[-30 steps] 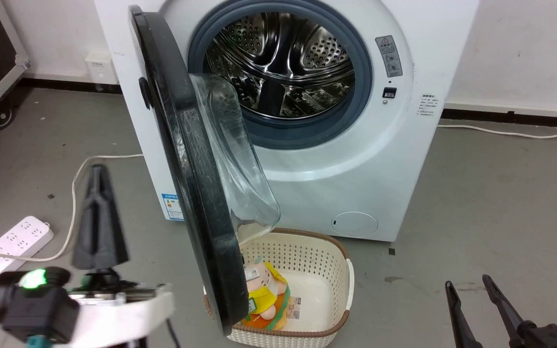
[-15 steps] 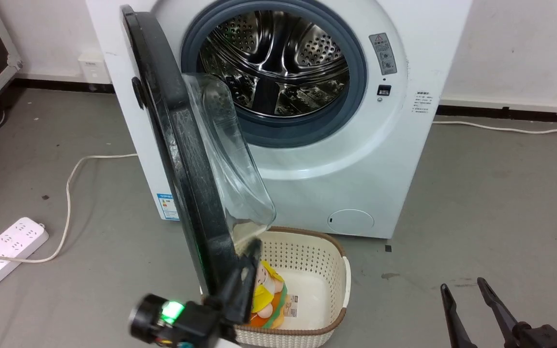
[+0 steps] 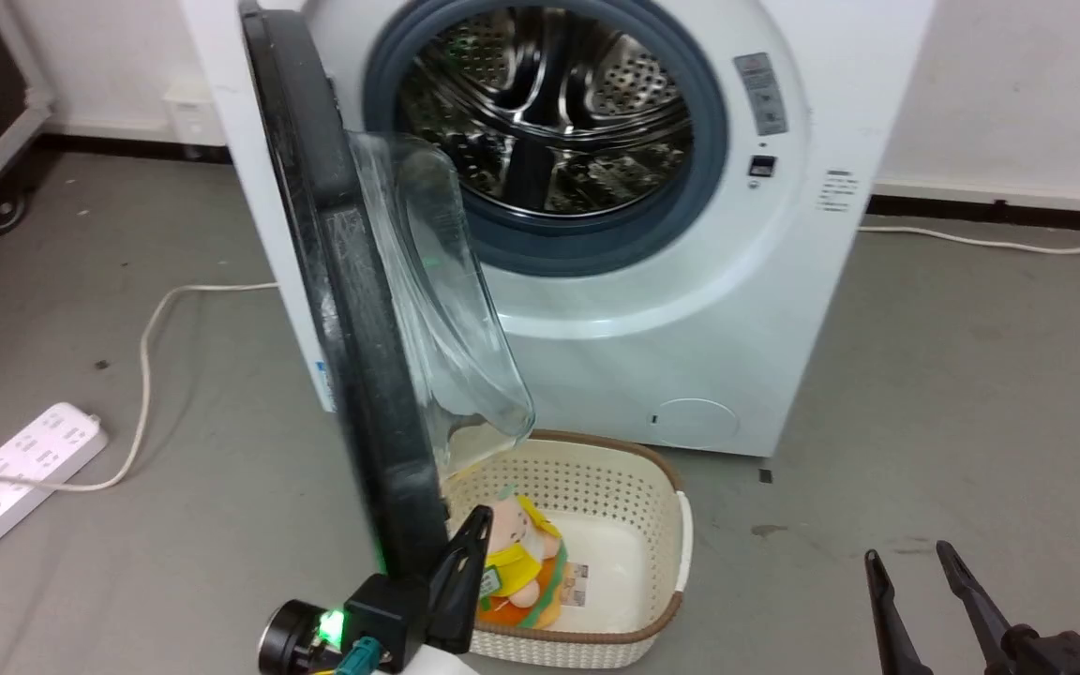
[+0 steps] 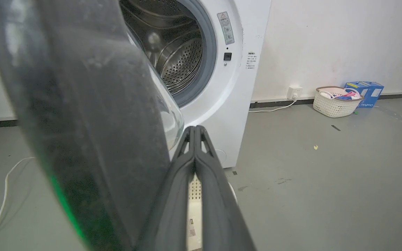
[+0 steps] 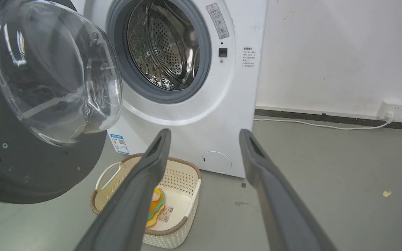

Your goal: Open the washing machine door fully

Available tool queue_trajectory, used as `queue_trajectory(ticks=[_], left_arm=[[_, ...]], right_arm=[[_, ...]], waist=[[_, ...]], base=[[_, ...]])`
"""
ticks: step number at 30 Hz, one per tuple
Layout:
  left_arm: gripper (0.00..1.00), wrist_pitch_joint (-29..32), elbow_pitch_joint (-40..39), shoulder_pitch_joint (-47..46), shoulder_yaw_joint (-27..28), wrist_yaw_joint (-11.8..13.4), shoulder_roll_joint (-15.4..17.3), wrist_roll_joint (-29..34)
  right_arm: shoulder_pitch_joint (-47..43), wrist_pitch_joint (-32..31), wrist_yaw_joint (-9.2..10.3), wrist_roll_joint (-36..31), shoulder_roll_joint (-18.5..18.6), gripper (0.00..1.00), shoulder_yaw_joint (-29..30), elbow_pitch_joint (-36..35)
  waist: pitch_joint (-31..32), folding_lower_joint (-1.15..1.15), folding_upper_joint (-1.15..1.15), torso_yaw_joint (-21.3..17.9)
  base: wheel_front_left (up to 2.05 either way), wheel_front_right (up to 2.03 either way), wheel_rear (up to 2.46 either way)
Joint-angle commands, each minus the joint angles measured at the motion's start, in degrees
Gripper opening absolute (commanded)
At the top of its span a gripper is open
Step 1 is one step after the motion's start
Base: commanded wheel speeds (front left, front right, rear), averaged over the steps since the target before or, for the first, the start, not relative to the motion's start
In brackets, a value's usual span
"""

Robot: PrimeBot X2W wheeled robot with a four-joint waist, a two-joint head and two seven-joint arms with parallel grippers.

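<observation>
Black washing machine door (image 3: 348,309) stands open | left gripper (image 3: 476,525) pressed together by its lower rim | right gripper (image 3: 907,551) spread, empty

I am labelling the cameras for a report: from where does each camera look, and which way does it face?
Head view: high on the robot, facing forward and down at the washing machine and the washing machine door, seen edge-on; shut left gripper and open right gripper low.
Left wrist view: beside the door, looking along its shut fingers toward the drum.
Right wrist view: low, looking between its spread fingers at the basket.
Shared: both wrist views show the drum.
</observation>
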State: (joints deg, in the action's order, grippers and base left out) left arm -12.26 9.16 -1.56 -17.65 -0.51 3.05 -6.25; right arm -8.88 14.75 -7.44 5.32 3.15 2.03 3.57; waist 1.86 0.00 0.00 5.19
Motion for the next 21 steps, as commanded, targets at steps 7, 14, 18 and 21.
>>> queue_trajectory(ticks=[7, 14, 18, 21], left_arm=[[0.0, -0.64, 2.27, -0.85, 1.83, 1.02, 2.01, -0.9], [0.0, -0.82, 2.3, -1.5, 3.75, 2.21, 3.4, -1.62], [0.0, -0.84, 2.0, -2.86, 6.21, 3.1, 4.97, -2.48], [0.0, -0.9, 1.95, -4.16, 8.4, 3.71, 6.22, -3.45]], right_arm=[[0.57, 0.25, -0.05, 0.65, -0.27, 1.0, -0.03, 0.41], [0.58, 0.25, -0.05, 0.58, -0.27, 1.0, -0.84, 0.86], [0.87, 0.25, -0.05, 0.1, -0.27, 1.0, -1.35, 0.83], [1.45, 0.25, -0.05, -0.77, -0.27, 1.0, -1.75, 0.76]], waist=[[0.11, 0.0, 0.0, 5.05], [-0.5, 0.0, 0.0, 10.7], [-1.84, 0.0, 0.0, 13.5], [-3.7, 0.0, 0.0, 15.07]], base=[[0.0, 0.0, 0.0], [0.0, 0.0, 0.0], [0.0, 0.0, 0.0], [0.0, 0.0, 0.0]])
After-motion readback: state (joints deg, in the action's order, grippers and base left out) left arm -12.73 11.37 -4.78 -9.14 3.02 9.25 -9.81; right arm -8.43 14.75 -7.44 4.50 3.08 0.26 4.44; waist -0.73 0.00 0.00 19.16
